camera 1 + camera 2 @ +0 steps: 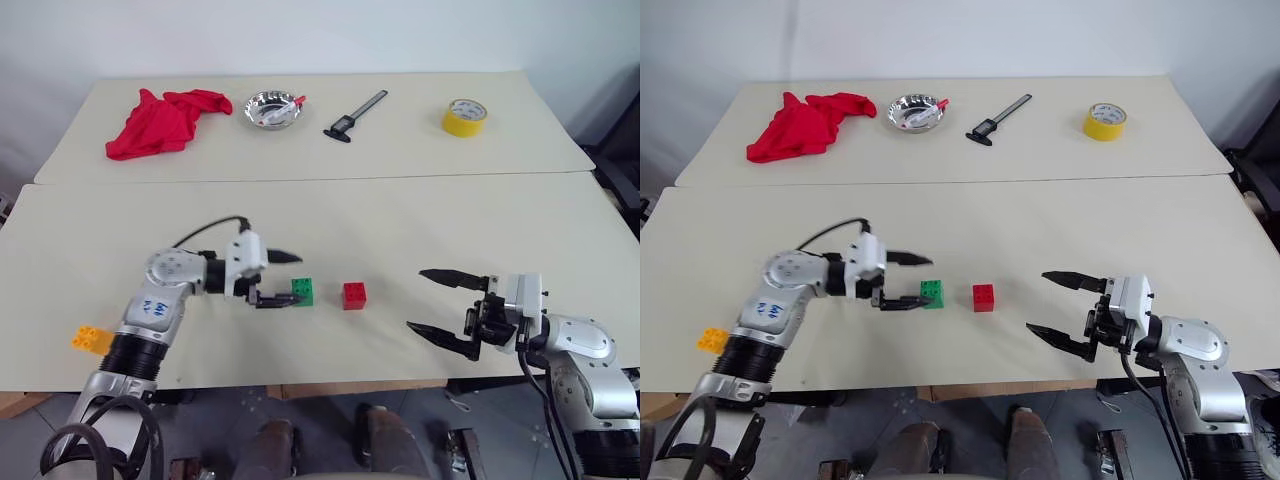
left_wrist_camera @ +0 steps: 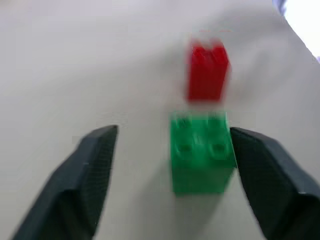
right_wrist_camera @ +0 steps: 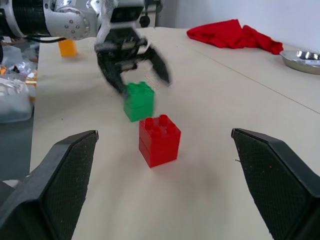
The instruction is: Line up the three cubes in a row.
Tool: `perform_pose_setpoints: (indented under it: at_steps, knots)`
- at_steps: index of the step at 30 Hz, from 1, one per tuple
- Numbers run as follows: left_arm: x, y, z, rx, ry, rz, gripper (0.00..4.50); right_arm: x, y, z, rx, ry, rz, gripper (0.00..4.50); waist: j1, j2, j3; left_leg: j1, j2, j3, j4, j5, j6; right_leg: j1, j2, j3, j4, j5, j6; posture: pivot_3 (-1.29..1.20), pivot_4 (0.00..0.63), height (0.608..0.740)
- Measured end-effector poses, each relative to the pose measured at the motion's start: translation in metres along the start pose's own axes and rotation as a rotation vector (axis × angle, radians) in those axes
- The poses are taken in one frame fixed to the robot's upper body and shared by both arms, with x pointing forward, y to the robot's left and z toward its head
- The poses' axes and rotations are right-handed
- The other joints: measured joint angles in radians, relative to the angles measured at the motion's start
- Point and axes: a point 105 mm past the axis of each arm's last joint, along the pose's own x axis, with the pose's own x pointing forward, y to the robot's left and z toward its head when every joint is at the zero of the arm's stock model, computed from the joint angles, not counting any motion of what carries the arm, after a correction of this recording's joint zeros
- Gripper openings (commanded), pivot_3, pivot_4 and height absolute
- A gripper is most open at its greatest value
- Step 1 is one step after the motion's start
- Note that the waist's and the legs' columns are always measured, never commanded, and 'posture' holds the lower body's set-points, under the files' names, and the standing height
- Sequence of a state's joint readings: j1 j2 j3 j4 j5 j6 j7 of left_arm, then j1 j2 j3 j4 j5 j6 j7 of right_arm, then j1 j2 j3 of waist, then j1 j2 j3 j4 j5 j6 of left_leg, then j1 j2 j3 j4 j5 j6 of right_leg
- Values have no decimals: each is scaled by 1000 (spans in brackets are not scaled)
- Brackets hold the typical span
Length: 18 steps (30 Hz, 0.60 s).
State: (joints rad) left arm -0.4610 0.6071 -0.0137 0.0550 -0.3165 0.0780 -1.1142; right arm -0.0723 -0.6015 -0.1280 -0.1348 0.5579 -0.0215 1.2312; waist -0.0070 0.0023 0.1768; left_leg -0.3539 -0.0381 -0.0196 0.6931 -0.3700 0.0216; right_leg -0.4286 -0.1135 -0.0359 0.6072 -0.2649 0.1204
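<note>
Now the left gripper [image 1: 283,279] stands with jaws open around the green cube [image 1: 303,291], just beside the red cube [image 1: 354,295]; back straight out without nudging it, then fetch the orange-yellow cube [image 1: 90,340] from the tabletop's [image 1: 400,230] near-left edge. Right gripper [image 1: 441,310] waits, jaws wide, empty.

Green cube [image 1: 303,291]: studded plastic block, upright on the near tabletop [image 1: 400,230], studs up. One finger of the left tool [image 1: 285,279] looks to be touching its side, though the wrist view is too blurred to be sure; the other finger stands apart.

Red cube [image 1: 354,295]: same kind of block, upright, studs up, just to the right of the green one with a small gap between them, roughly level with it.

Orange-yellow cube [image 1: 91,340]: well apart from the other two, far to the left near the tabletop's front edge, partly hidden behind the left arm.
</note>
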Motion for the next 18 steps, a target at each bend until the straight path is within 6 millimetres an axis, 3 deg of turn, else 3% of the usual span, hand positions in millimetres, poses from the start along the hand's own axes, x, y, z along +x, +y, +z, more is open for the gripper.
perform_pose_setpoints:
  at_steps: [1, 2, 5, 9, 11, 12, 13, 15, 18]
  knots:
    - [-7, 2, 6, 14, -7, 29, 4105, 1, 0, 1, 0, -4, 6, 4500, 1, 0, 0, 0, 1, 0, 0, 0, 0, 0, 0, 0, -1, 0, 0, 0, 150, 740]
    - [-24, 3, 13, 28, -17, 107, 4411, 8, 0, 3, -1, -24, 28, 4500, -4, 0, 0, 1, 1, 1, -1, 0, -1, 0, 1, 0, -1, 0, 0, 0, 150, 740]
    - [-60, 8, 27, 10, -62, 350, 4494, 25, 6, 11, 8, -89, 100, 4500, 1, 0, 0, 1, 2, -1, -1, 0, -1, 0, 1, 0, -1, 0, -1, 0, 150, 740]
    - [-133, 9, 36, -10, -93, 769, 4494, 51, 16, 21, 31, -160, 220, 4500, 6, 0, 0, 1, 1, -1, -1, -1, -1, 1, 0, 0, -2, 0, -1, 0, 150, 740]
    - [-189, -12, 20, -58, -64, 1046, 4494, 64, 21, 27, 45, -199, 288, 4500, -4, 0, 0, 2, 1, 1, -2, -2, 0, 1, 0, 1, -3, 0, -1, 0, 150, 740]
    - [-221, -35, 6, -103, -16, 1208, 4494, 71, 24, 31, 48, -220, 321, 4500, -11, -1, 0, 1, 2, 1, -2, -3, -1, 1, 1, 1, -5, 0, -1, 0, 150, 740]
    - [-234, -48, -4, -140, 19, 1273, 4494, 73, 24, 33, 46, -231, 329, 4500, -9, -1, 0, 1, 2, 0, -2, -3, -1, 1, 1, 0, -5, -1, -1, 0, 150, 740]
    - [-269, -92, -16, -198, 75, 1479, 4494, 82, 26, 42, 33, -268, 364, 4500, 1, -5, 0, 1, 2, 0, -2, -3, 0, 2, 0, -1, -9, -1, -1, 0, 150, 740]
    - [-288, -146, -26, -311, 112, 1636, 4494, 88, 33, 52, 25, -298, 418, 4500, 24, -7, 0, 2, 1, -5, 0, -7, 3, 9, -2, 0, -16, -1, -1, 0, 150, 740]
